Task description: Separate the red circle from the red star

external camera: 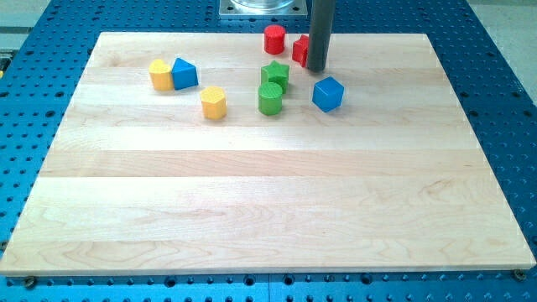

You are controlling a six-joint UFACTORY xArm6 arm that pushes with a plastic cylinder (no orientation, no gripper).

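The red circle (274,39) stands near the top edge of the wooden board (268,210). The red star (299,50) sits just to its right, partly hidden behind my rod. A small gap shows between the two red blocks. My tip (316,69) rests on the board at the red star's right side, touching or nearly touching it.
A green star (275,75) and a green circle (270,98) lie just below the red blocks. A blue cube (328,93) is right of them, below my tip. A yellow block (214,102), another yellow block (160,74) and a blue block (185,74) lie to the left.
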